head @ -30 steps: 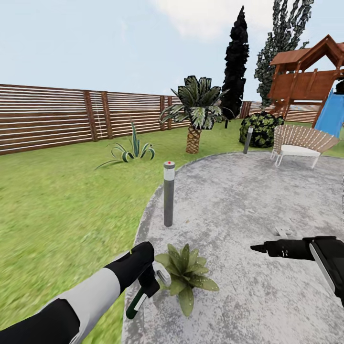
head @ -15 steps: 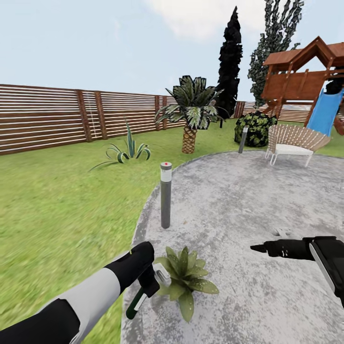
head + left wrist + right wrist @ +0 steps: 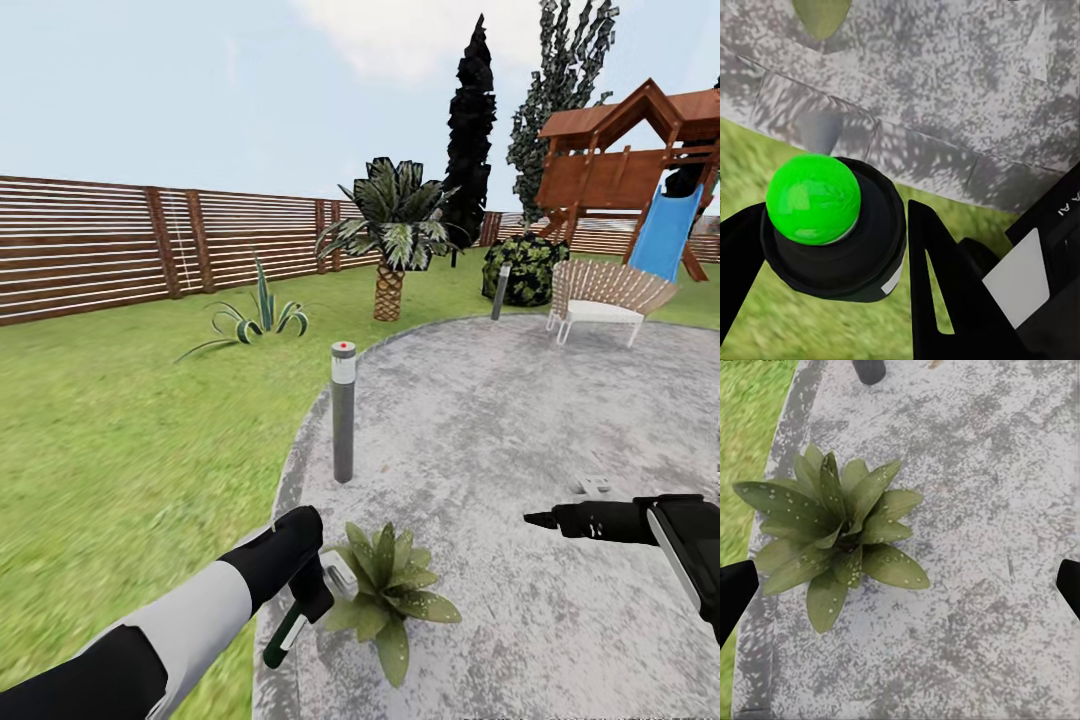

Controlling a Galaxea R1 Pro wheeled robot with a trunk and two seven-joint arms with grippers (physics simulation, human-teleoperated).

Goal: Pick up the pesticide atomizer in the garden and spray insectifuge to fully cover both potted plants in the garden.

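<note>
My left gripper [image 3: 318, 590] is shut on the pesticide atomizer [image 3: 284, 636], a slim dark green bottle with a white label band that hangs down over the patio's edge. In the left wrist view the bottle's bright green top [image 3: 814, 199] and black collar sit between my left gripper's [image 3: 832, 259] black fingers. A potted plant [image 3: 388, 592], a low olive-green rosette, lies on the paving right beside that gripper. My right gripper [image 3: 540, 519] hovers to the plant's right. In the right wrist view my right gripper [image 3: 900, 589] is open, its tips far apart, with the potted plant [image 3: 840, 532] below.
A grey bollard lamp [image 3: 343, 412] stands just beyond the plant at the edge of the round grey patio [image 3: 520, 420]. Lawn [image 3: 120, 440] lies on the left, up to the slatted fence [image 3: 90, 245]. Farther off are an agave [image 3: 255, 315], a palm [image 3: 392, 240], a wicker chair [image 3: 598, 295] and a playhouse slide [image 3: 665, 235].
The whole picture has slid a little to the left, so the camera has turned slightly right. Both arms hold the same pose and the atomizer stays gripped.
</note>
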